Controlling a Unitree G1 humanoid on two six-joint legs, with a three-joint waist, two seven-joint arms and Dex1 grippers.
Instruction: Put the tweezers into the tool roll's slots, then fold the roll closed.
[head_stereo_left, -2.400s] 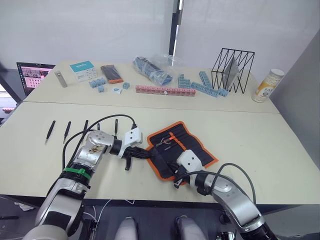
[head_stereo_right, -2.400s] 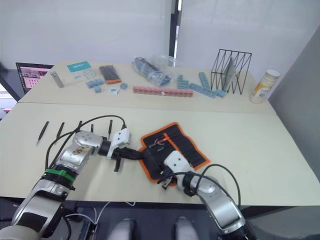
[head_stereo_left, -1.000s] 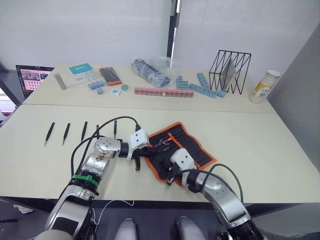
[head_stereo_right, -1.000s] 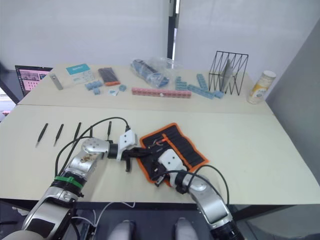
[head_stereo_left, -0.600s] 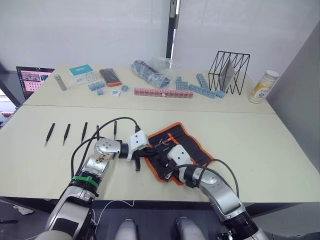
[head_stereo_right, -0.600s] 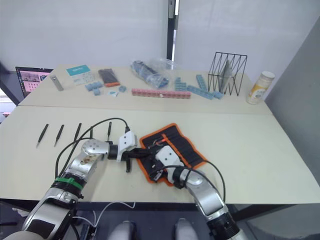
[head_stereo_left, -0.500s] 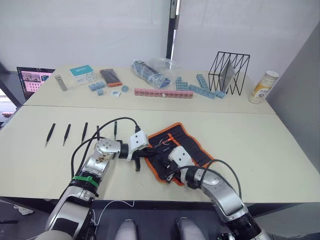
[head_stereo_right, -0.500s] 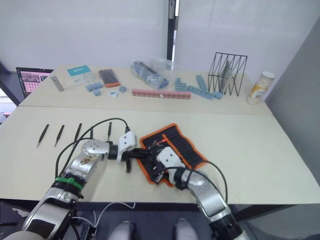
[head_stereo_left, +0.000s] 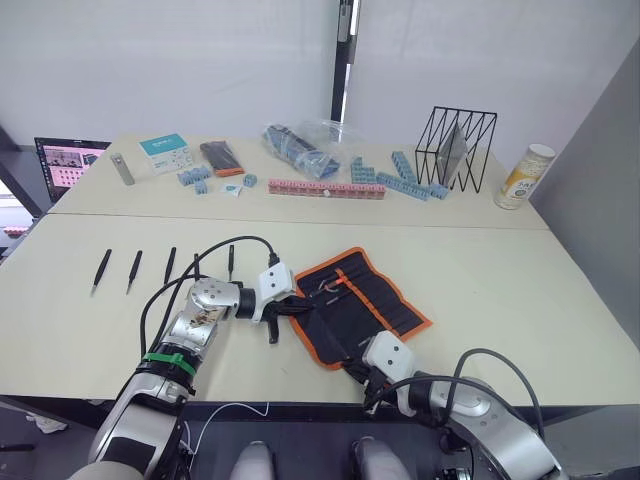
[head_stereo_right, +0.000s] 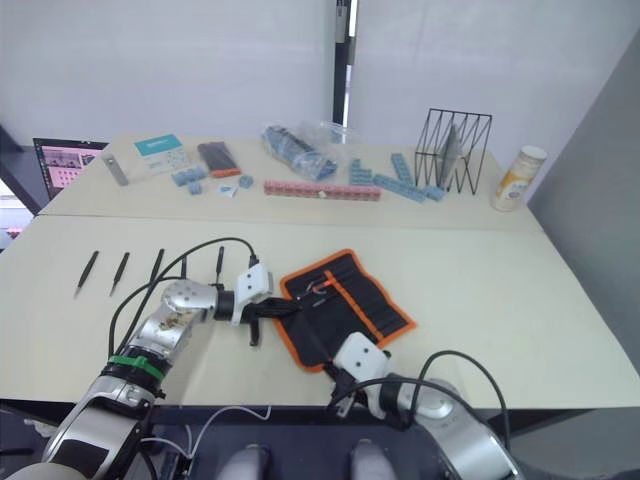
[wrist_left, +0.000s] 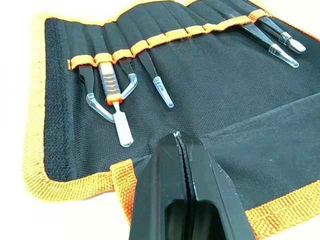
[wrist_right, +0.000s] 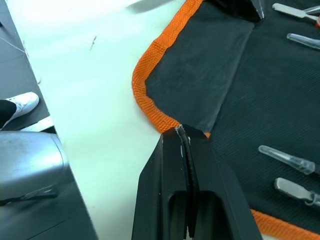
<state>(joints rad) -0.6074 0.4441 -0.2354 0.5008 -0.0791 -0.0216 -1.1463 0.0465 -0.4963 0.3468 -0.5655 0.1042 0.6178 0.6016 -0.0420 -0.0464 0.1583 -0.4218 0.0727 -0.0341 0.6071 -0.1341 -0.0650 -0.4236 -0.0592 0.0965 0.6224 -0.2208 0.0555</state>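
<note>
**Right arm pulling back off the roll**

The right gripper (head_stereo_left: 368, 383) has drawn away from the middle of the roll (head_stereo_left: 352, 300) to its near edge; the left has hardly shifted

Left to right: the five tweezers (head_stereo_left: 166, 265) are lying in a row on the table (head_stereo_left: 500, 270), well apart from the roll and not yet in the slots (wrist_left: 165, 37). The left gripper (head_stereo_left: 290, 310), fingers pressed together, is pressing on the roll just inside its left edge. The roll is lying open. The right gripper, fingers together too, appears to be resting on the near orange hem (wrist_right: 150, 95)

Risk: both arms pressing on the fabric could bunch the roll, leaving the slots harder to load
</note>
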